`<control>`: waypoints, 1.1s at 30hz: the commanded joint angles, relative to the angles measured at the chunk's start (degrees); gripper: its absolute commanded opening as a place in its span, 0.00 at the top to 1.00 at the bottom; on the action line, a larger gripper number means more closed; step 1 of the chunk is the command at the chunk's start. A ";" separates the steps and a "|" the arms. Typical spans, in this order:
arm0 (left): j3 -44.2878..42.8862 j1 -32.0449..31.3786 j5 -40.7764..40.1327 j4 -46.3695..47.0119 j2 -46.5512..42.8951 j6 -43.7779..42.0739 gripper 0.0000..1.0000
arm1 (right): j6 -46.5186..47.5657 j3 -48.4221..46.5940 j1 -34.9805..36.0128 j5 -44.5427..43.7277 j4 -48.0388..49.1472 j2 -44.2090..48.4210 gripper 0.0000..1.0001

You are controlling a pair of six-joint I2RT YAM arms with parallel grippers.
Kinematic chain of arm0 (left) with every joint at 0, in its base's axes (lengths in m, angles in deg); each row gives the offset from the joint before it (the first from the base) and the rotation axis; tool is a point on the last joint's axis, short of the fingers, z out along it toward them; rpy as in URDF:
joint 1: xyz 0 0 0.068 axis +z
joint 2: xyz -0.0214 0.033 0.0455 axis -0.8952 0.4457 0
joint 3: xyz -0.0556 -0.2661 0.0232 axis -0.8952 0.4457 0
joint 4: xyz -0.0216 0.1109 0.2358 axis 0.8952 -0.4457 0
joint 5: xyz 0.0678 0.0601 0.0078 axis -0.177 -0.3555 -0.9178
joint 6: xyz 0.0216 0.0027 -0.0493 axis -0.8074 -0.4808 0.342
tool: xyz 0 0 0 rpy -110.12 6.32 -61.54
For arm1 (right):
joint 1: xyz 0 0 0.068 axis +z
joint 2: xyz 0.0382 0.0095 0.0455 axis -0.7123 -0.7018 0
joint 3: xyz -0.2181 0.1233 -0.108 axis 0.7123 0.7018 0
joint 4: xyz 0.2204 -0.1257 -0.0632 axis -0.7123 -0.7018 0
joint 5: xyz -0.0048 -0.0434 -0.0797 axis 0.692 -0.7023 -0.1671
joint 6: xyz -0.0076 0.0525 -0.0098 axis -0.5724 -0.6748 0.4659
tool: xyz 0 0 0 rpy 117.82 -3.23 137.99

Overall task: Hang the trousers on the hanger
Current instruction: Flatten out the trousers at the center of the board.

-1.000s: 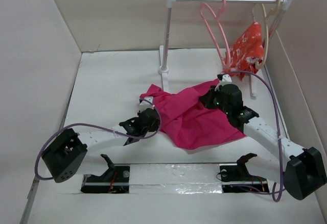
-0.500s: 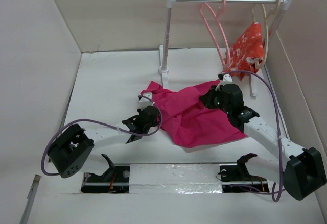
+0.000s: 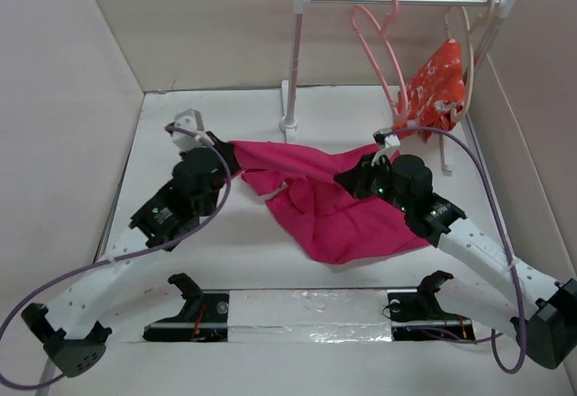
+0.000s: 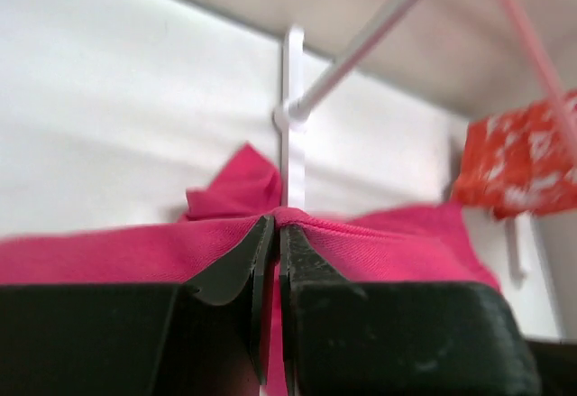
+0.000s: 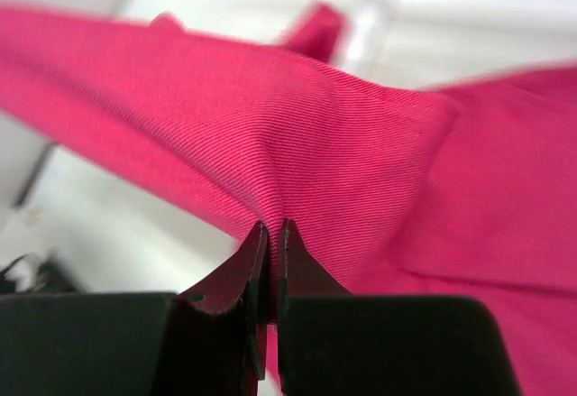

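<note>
Currently L gripper (image 4: 275, 223) and R gripper (image 5: 270, 229) both clamped on trousers (image 3: 334, 220) edge, fabric stretched btwn. Rec: raise both level, hold tension, approach hanger (image 3: 383, 58) w/o sag.

White counter (image 3: 207, 252), matte, boxed in by plain walls (image 3: 63, 98) on left, back and right. Carries the trousers (image 3: 347, 229) right of centre: lower bulk spread creased on the surface, lowest fold pointing toward the near edge; upper edge pulled taut and lifted, not resting. Far side: clothes rack (image 3: 295, 62) standing on two white feet. Left foot (image 3: 288, 125) at centre-back, just behind the trousers; right foot (image 3: 446, 169) close to the right wall. Near edge: glossy tape strip (image 3: 306, 317) running across, two black arm mounts (image 3: 189, 313) sitting at its ends.
</note>
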State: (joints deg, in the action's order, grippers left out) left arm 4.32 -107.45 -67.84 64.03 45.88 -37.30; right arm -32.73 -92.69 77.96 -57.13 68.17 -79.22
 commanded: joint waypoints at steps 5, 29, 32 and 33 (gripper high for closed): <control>-14.68 16.30 -2.21 -6.40 5.23 -12.72 1.00 | 0.80 -10.42 7.02 -2.12 1.77 -5.82 0.98; -48.31 37.35 7.21 -6.51 53.19 -12.82 0.30 | -8.42 10.73 -21.17 -7.22 5.46 5.76 0.79; -38.99 29.09 8.89 -2.02 44.84 -7.92 0.26 | -10.62 12.32 -30.64 -2.75 7.22 3.66 0.41; -31.65 26.20 7.67 0.09 42.01 -7.11 0.26 | -11.32 12.58 -32.86 -1.86 8.35 2.96 0.31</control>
State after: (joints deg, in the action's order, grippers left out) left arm -34.17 -72.94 -60.54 56.30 100.58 -48.23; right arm -40.97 -80.36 50.64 -62.71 69.70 -75.48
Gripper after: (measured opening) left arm 0.735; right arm 0.645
